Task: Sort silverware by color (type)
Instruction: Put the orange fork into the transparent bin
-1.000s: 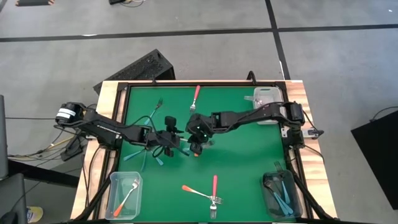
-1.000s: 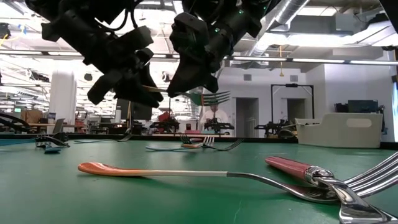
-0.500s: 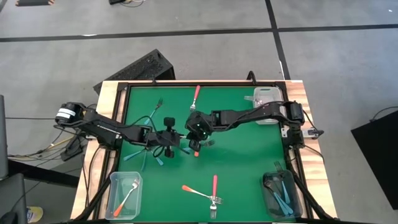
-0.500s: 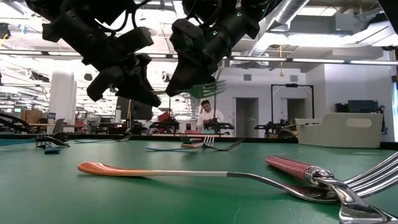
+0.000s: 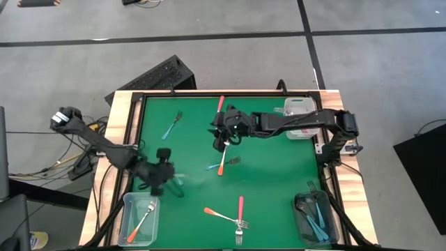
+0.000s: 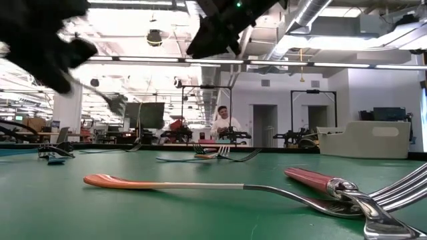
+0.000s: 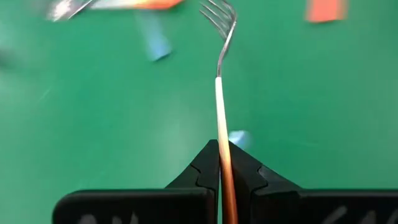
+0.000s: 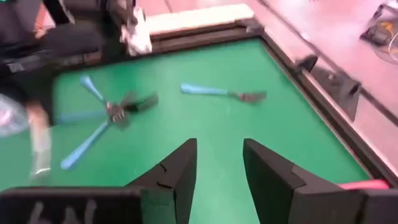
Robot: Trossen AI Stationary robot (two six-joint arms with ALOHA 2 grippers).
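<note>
Now the green table faces a bright workshop.

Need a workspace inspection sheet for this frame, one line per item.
Surface: green felt table top, wooden border.
Job's things: orange- and pink-handled forks crossed at the near edge; an orange and a blue fork mid-table; blue fork and pink fork at the far side.
Bins: clear plastic bin holds an orange fork; near right bin holds blue forks; far right bin, contents cannot tell.
Clutter: nothing seen.
Hands: left hand shut on an orange-handled metal fork; right hand open, empty.
Cables: bundle on floor beside the table.
Surroundings: seated person in the room behind.
</note>
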